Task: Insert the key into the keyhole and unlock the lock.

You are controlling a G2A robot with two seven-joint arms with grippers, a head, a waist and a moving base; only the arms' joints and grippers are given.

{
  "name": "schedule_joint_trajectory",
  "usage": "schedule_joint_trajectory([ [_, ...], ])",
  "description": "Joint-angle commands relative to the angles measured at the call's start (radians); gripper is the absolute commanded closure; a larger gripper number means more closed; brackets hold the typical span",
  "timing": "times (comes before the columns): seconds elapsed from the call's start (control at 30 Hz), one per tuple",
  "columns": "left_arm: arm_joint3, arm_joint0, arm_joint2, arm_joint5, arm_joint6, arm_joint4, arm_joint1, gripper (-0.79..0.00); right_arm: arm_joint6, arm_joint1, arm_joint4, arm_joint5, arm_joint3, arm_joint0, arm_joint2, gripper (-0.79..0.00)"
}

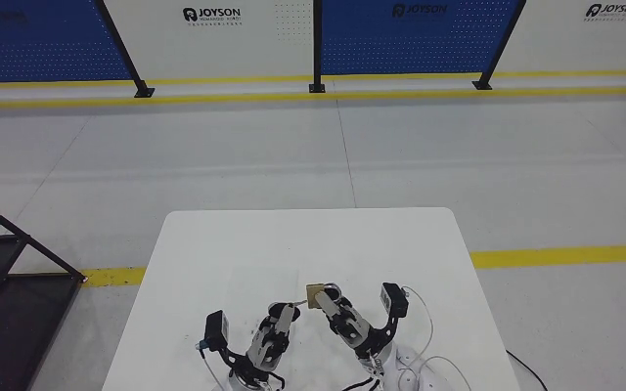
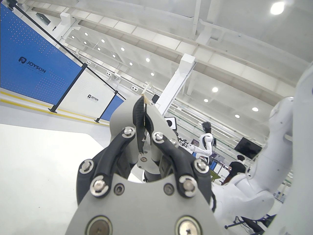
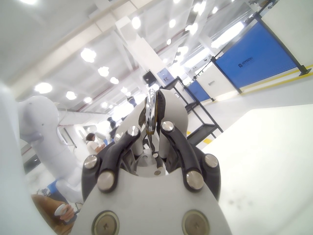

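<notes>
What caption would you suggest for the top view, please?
Over the white table, the right gripper holds the lock, the left gripper the key.

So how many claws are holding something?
2. The left claw is shut on the key, the right claw on the lock, both over the near end of the table.

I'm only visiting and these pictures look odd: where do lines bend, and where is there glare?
Left wrist view: ceiling beams bow; lamps flare. Right wrist view: lamps bloom into white blobs, and the shiny lock in the right pincer mirrors them. Top view: even light on the table, no glare.
</notes>
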State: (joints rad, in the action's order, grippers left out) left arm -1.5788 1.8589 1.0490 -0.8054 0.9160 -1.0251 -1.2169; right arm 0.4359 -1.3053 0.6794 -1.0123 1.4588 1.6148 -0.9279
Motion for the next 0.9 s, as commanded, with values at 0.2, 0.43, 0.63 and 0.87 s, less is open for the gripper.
schedule_joint_trajectory([
  [0.2,-0.007,0.005,0.007,-0.003,0.002,-0.002,0.001,0.000,-0.006,0.008,0.006,0.000,0.004,-0.005,0.007,0.000],
  [0.43,-0.011,0.007,0.010,-0.004,0.004,-0.005,0.002,0.000,-0.003,0.013,0.009,0.000,0.004,-0.009,0.015,0.000],
  [0.63,-0.007,0.005,0.009,-0.004,-0.002,-0.004,0.002,0.000,-0.005,0.017,0.012,0.000,0.003,-0.012,0.021,0.000],
  [0.87,-0.006,0.005,0.007,-0.003,-0.005,-0.009,0.001,0.000,-0.010,0.020,0.023,0.000,0.001,-0.016,0.028,0.000],
])
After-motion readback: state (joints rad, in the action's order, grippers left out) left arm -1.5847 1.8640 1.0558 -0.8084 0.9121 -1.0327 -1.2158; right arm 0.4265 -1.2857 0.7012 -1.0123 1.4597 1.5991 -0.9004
